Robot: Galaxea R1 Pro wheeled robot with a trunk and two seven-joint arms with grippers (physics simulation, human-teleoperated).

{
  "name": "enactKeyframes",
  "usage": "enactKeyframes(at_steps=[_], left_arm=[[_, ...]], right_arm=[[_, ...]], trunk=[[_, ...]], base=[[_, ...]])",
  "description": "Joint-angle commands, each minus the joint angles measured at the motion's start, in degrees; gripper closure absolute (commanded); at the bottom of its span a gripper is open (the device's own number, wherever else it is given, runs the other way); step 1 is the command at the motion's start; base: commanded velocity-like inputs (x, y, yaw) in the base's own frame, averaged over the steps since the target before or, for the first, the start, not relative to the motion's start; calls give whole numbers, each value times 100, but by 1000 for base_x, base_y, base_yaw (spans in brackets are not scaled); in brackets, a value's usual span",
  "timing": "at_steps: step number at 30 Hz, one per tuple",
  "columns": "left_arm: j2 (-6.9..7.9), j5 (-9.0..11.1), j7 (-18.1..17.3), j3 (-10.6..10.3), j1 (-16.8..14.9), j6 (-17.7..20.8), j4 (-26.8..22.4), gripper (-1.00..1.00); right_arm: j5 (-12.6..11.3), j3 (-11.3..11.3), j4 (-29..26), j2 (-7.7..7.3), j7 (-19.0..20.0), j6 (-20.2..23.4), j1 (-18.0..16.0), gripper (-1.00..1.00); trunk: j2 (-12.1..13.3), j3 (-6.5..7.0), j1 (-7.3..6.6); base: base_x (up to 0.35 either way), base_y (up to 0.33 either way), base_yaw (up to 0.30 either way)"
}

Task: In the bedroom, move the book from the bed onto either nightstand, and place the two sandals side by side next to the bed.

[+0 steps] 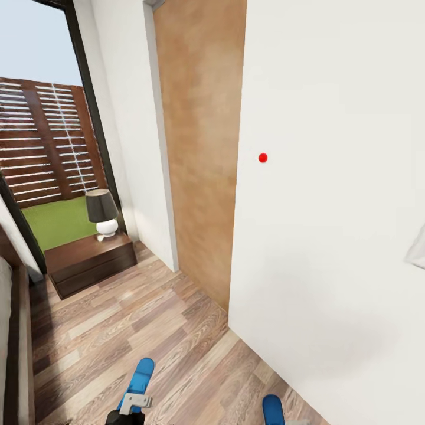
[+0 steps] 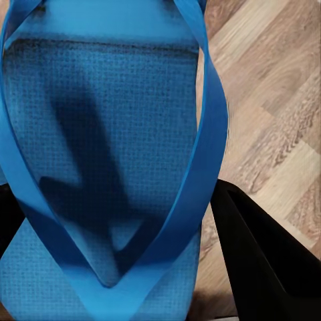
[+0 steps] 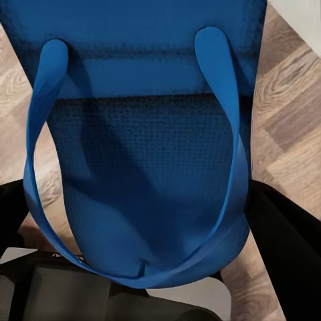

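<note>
Sandals, bright blue, one per arm, carried above the wood-plank floor (image 1: 136, 330) of the bedroom. In the head view the left sandal (image 1: 140, 381) projects forward from the left gripper (image 1: 134, 405) at the lower edge, and the toe of the right sandal (image 1: 273, 410) shows further right, close to the white wall (image 1: 330, 177). In the left wrist view the sole and crossing straps (image 2: 200, 160) lie between the dark gripper fingers (image 2: 267, 267); the left gripper is clenched on the left sandal. In the right wrist view the other sole with its looped strap (image 3: 227, 134) sits between the dark fingers (image 3: 287, 247) of the right gripper (image 3: 147, 281), which appears likewise to be grasping the right sandal, though the contact itself is hidden beneath the sole. Ahead stand a brown door (image 1: 200, 147), a low dark-brown nightstand (image 1: 91, 260) bearing a lamp (image 1: 103, 213), and a tall window (image 1: 47, 130). The edge of the bed (image 1: 15, 354) runs along the left margin. Step in hand, as judged: transport of both sandals towards the bedside. Next move, as judged: turning towards the bed, lowering both arms and setting the soles flat on the floor, parallel and close together, beside the bed base. The book remains to be dealt with.
</note>
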Motion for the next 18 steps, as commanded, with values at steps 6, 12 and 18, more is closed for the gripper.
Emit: enactKeyframes(at_steps=[6, 12, 18], left_arm=[[0, 48, -10, -46, -7, -19, 11, 100], [0, 48, -10, -47, -7, -20, 12, 100], [-5, 48, -10, -48, -7, -20, 12, 100]], right_arm=[[-68, 42, 4, -5, 14, -20, -5, 100], [-67, 42, 4, -4, 14, -20, -5, 100], [-73, 36, 4, -9, 14, -20, -5, 100]], trunk=[[-11, -12, 3], [-11, -12, 3], [-11, 0, 3]], base=[[5, 0, 282], [1, 0, 288], [0, 0, 263]])
